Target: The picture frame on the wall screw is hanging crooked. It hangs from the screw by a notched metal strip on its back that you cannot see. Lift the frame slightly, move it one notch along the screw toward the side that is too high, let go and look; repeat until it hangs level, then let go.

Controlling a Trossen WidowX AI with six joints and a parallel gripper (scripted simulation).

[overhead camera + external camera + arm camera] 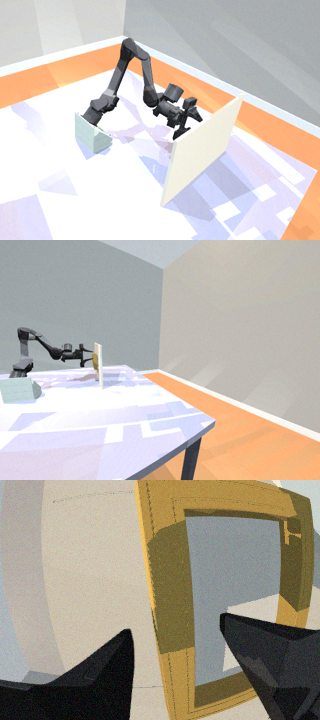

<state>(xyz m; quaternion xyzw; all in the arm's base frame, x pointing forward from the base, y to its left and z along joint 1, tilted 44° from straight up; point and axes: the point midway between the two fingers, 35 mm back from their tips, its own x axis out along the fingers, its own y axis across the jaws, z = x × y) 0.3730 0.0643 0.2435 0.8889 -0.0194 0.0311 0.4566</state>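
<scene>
The golden picture frame (94,361) (172,595) hangs on the near face of the upright cream panel (204,147) (100,369) (90,580). In the wrist view its left bar slants, upper end further left. In the top view the panel hides it. The screw and notched strip are hidden. My gripper (195,124) (92,355) (177,628) is open, one finger above the other, close in front of the frame. In the wrist view one fingertip is over the panel outside the left bar, the other over the frame's opening. I cannot tell whether they touch anything.
A pale green angular block (84,134) (15,391) stands by the arm's base on the table (124,196) (155,431). The panel stands upright in front of the arm. Patchy shadows cross the table, and its edge and corner show in the exterior view.
</scene>
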